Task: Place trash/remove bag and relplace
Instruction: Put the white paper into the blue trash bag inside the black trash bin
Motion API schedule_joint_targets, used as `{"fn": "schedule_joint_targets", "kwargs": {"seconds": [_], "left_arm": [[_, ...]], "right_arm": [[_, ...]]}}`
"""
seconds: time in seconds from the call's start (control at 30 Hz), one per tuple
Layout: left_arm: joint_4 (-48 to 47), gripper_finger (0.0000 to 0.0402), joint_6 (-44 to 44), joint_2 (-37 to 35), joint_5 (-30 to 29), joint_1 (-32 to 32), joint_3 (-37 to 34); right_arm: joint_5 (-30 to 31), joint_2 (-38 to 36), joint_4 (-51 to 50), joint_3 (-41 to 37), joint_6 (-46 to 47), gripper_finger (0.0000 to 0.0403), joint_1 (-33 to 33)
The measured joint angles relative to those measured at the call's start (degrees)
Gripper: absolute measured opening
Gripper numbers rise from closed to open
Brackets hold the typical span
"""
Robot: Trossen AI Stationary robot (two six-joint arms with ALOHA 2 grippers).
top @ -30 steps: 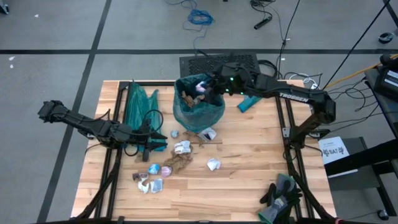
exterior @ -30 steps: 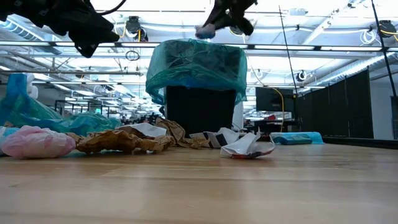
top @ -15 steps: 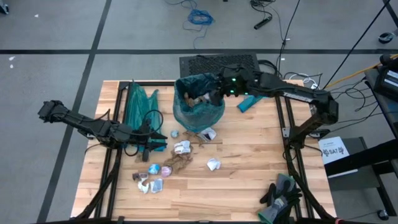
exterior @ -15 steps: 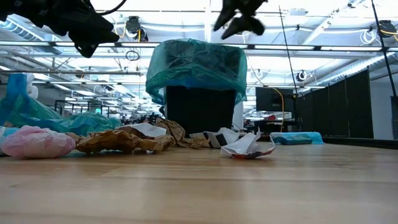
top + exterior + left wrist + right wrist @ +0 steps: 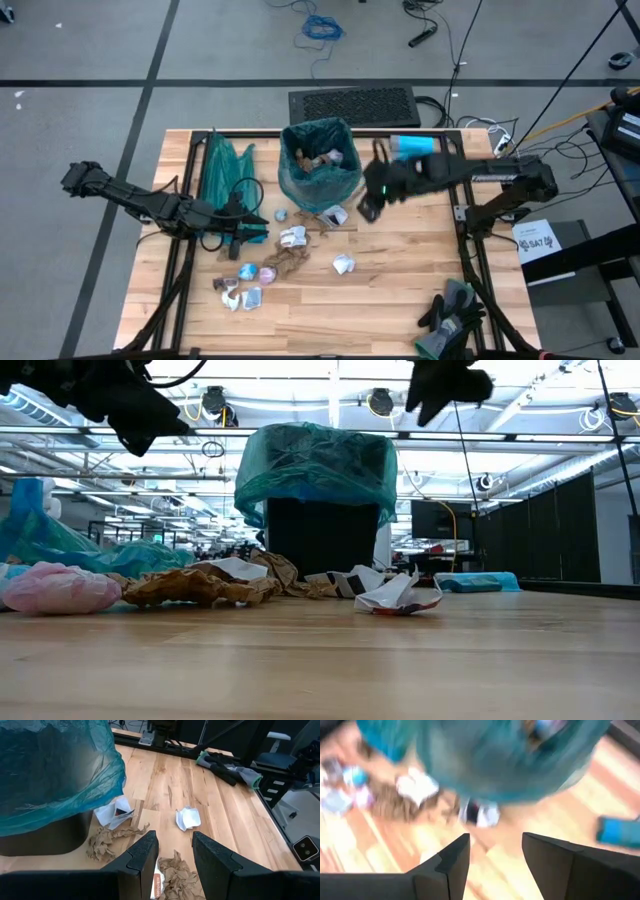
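A: Where does the trash (image 5: 283, 262) lie?

B: Crumpled brown paper and white, blue and purple wrappers lie scattered on the wooden table (image 5: 400, 270), in front of the bin (image 5: 320, 165). More scraps sit inside the bin, which is lined with a teal bag (image 5: 315, 465). One white wrapper (image 5: 343, 264) lies apart from the main cluster.

A: What else is on the surface, and what surrounds it?

B: A spare teal bag (image 5: 222, 165) lies beside the bin on the left arm's side, a light-blue pack (image 5: 410, 146) on the other side, and dark gloves (image 5: 452, 310) at the near corner. Grey floor with cables surrounds the table; the low view shows a hall with ceiling lights.

A: The right end effector (image 5: 368, 205)?

B: It hangs above the table just beside the bin, fingers (image 5: 447, 865) apart, empty.

A: The left end effector (image 5: 252, 232)?

B: It is well above the table beside the scraps, fingers (image 5: 142, 857) partly apart, with brown paper showing between them; it does not touch the paper.
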Motion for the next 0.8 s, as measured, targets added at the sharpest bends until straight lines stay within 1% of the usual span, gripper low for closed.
{"fn": "schedule_joint_targets", "kwargs": {"seconds": [0.17,0.3,0.4,0.53,0.63,0.8], "left_arm": [[0.02,0.0127,0.00,0.00,0.00,0.00,0.00],[0.02,0.0127,0.00,0.01,0.00,0.00,0.00],[0.02,0.0127,0.02,0.01,0.00,0.00,0.00],[0.01,0.0127,-0.04,0.01,0.00,0.00,0.00],[0.09,0.0127,-0.07,0.00,0.00,0.00,0.00],[0.07,0.0127,-0.11,0.01,0.02,0.00,0.00]], "right_arm": [[-0.13,0.04,5.56,-8.00,10.87,0.0171,7.07],[-2.78,0.07,15.67,-14.67,18.92,0.0171,10.59],[-5.00,0.41,24.60,-19.97,23.25,0.0171,12.29],[-7.39,1.89,33.86,-26.15,28.66,0.0171,13.92],[-7.46,3.88,38.05,-28.05,30.57,0.0171,15.07],[-7.46,8.24,41.62,-28.20,30.66,0.0171,16.11]]}}
